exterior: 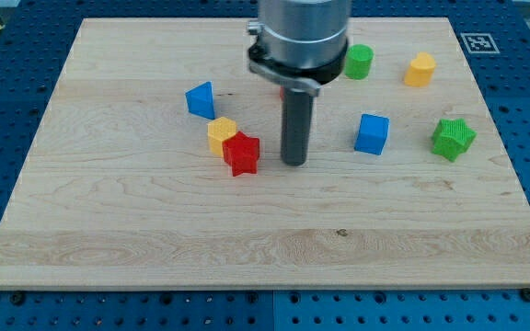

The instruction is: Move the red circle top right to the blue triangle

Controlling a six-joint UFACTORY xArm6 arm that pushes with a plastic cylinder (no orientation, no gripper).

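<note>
No jaws, just a bare rod holding nothing. Our tip (293,164) sits beside the red star (241,153); we'd best round the half-hidden red circle (282,90) and nudge it leftward toward the blue triangle (201,99).

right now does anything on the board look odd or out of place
Nothing looks damaged or spilled. One oddity: the red circle the task names barely shows, only a red sliver behind the rod, right of the blue triangle. Also, the red star and a yellow block sit touching, just left of my tip.
</note>
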